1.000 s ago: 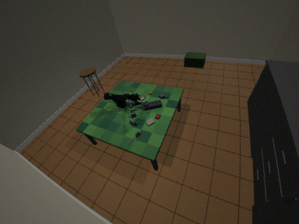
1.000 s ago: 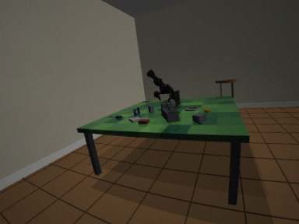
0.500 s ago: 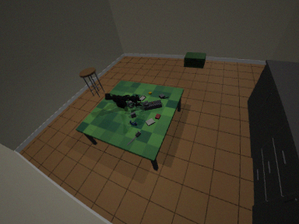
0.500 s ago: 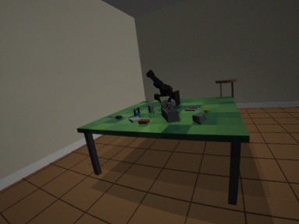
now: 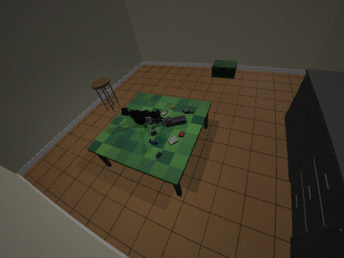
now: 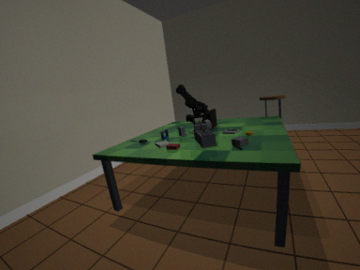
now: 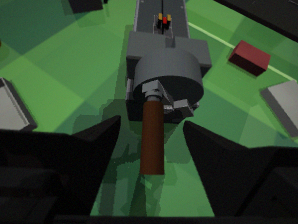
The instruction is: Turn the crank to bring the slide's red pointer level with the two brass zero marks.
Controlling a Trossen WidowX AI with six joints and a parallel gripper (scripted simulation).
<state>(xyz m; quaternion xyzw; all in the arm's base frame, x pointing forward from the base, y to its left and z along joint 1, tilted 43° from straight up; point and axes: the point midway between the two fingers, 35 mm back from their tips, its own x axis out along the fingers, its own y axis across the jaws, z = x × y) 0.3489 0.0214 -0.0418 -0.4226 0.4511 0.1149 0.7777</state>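
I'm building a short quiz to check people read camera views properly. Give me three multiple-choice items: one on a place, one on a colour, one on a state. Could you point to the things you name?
1. Where is the crank handle?
A) On the stool
B) Between the gripper's fingers
C) Under the table

2. What colour is the handle's grip?
A) White
B) Blue
C) Brown

3. How is the gripper?
A) Partly open, not clamped
B) Shut on the handle
C) Fully shut, empty

1 B: the crank handle [image 7: 153, 139] lies between the fingers in the wrist view.
2 C: its grip is plainly brown.
3 A: the gripper [image 7: 152, 122] shows a gap on both sides of the handle.
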